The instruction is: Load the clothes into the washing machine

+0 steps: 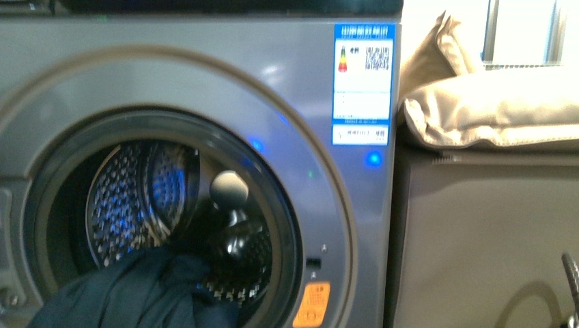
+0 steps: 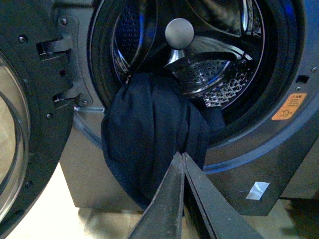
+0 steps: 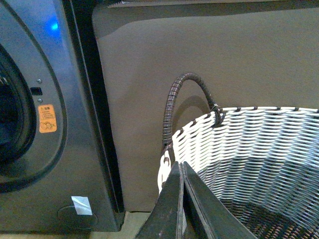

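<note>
Task status: partly complete. At the far left, the washing machine door [image 2: 20, 124] stands swung open, leaving the porthole clear. The washing machine [image 1: 287, 82] shows its perforated drum [image 1: 119, 198] lit blue from inside. The clothes [image 2: 149, 134], a dark navy bundle, lie across the lower lip of the porthole: the upper part reaches into the drum, while the lower part hangs down outside over the front panel. By judgement, the load counts as started but not seated; the hanging portion must be pushed past the lip before the door can close. The left gripper [image 2: 182, 164] sits low in front of the hanging fabric with its jaws pressed together; the tips meet at the cloth edge, and whether a fold is pinched between them cannot be told. To the right of the machine stand the taupe cabinet [image 1: 478, 232] and, on top of it, the beige cushion [image 1: 498, 109]. The right gripper [image 3: 180, 172] hovers clenched, holding nothing, above the rim of the wicker basket [image 3: 259, 139]. The visible basket interior shows no garment, though its floor is only partly seen.
</note>
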You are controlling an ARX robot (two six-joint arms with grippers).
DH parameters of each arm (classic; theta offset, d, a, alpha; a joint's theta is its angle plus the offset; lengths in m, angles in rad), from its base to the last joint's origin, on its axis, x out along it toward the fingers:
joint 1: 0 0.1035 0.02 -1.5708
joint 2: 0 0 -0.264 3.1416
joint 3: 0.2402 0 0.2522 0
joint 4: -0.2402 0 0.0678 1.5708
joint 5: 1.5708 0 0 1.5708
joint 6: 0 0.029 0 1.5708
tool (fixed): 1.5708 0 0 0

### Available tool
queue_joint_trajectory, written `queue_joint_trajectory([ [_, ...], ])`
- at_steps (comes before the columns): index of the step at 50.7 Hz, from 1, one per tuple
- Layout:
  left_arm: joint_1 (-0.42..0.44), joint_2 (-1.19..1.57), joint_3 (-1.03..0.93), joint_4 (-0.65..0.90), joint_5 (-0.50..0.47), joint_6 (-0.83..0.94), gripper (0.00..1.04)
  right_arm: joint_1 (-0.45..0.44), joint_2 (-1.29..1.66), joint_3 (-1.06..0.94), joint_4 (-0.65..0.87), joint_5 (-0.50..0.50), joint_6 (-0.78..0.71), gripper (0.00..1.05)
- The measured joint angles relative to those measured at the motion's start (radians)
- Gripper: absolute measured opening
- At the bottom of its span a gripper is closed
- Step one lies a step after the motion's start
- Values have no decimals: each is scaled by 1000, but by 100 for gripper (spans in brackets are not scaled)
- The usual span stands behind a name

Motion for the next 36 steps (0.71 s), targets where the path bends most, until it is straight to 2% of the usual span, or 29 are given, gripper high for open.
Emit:
queue_joint_trajectory([
  [6,0,0,0,0,0,0,4,0,0,0,0,0,-1,3],
  [8,0,0,0,0,0,0,6,0,0,0,0,0,-2,12],
  [27,0,0,0,0,0,0,77,0,0,0,0,0,-2,82],
  [30,0,0,0,0,0,0,93,0,0,0,0,0,-2,96],
  [32,0,0,0,0,0,0,100,0,0,0,0,0,0,98],
  [36,0,0,0,0,0,0,98,0,0,0,0,0,-1,97],
])
